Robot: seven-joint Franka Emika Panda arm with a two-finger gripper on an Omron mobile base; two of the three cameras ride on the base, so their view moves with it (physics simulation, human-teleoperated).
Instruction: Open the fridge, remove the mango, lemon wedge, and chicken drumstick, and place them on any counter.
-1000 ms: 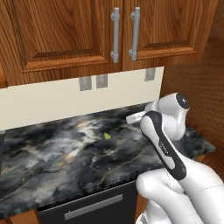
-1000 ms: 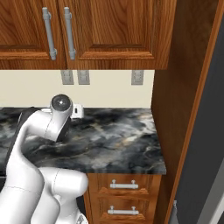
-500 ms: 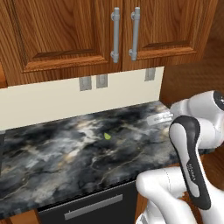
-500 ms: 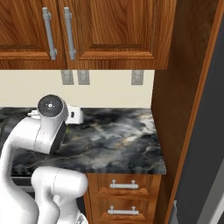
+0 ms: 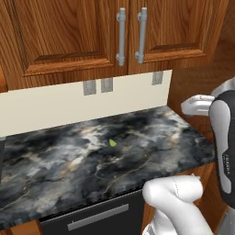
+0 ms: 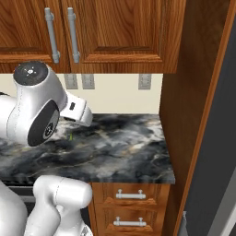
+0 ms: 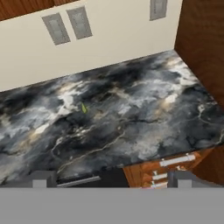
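Arm swung right, gripper (image 7: 109,179) jaws apart (empty) — lemon wedge (image 5: 112,142) on counter (image 5: 151,137)

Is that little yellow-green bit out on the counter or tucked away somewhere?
Out. The lemon wedge lies alone on the bare black stone of the counter, below the wall outlets, with nothing touching it.

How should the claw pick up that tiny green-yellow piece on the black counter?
Probably from straight above, pinching the lemon wedge across its thin sides. It lies low and alone on the flat counter, so a sideways reach would likely scrape stone.
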